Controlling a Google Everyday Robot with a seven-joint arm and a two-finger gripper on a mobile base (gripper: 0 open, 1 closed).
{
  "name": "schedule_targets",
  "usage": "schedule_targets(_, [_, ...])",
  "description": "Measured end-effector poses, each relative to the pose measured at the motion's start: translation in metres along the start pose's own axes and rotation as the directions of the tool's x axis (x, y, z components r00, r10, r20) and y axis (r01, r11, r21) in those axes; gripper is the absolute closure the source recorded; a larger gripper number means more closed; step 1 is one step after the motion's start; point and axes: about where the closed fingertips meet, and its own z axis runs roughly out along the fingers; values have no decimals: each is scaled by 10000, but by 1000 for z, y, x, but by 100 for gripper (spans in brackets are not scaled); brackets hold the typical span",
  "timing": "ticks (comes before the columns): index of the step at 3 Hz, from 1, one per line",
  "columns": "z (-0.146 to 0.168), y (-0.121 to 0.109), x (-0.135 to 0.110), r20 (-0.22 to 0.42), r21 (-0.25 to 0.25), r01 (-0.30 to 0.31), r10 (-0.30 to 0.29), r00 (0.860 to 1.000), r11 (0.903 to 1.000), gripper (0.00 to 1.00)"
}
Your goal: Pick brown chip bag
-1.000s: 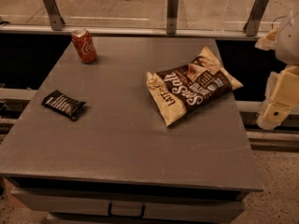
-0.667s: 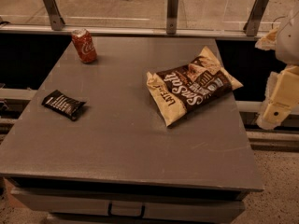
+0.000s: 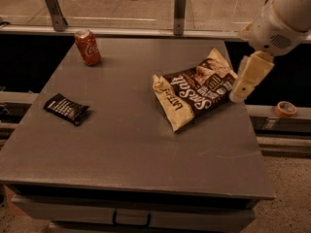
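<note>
The brown chip bag (image 3: 194, 90), dark brown and cream with white "Sea Salt" lettering, lies flat on the grey table (image 3: 126, 144), right of centre toward the back. My gripper (image 3: 241, 95) hangs from the white arm at the upper right, its cream fingers pointing down just off the bag's right edge, near the table's right side. It holds nothing.
A red soda can (image 3: 88, 47) stands at the back left of the table. A small black snack wrapper (image 3: 66, 108) lies at the left. A glass railing (image 3: 180, 8) runs behind the table. A roll of tape (image 3: 285, 108) sits on a ledge at right.
My arm and gripper have moved left toward the bag's right edge. The bag, can and wrapper have not shifted on the table.
</note>
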Motion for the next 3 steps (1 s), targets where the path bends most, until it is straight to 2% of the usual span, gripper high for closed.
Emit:
schedule_targets(1, [52, -54, -9, 903, -196, -865, 880, 9920, 9961, 0])
schedule_targets(2, [95, -85, -15, 1335, -446, -1958, 2001, 9706, 9796, 0])
schedule_targets(3, [123, -95, -8, 1288, -695, -2966, 3034, 9441, 9525, 19])
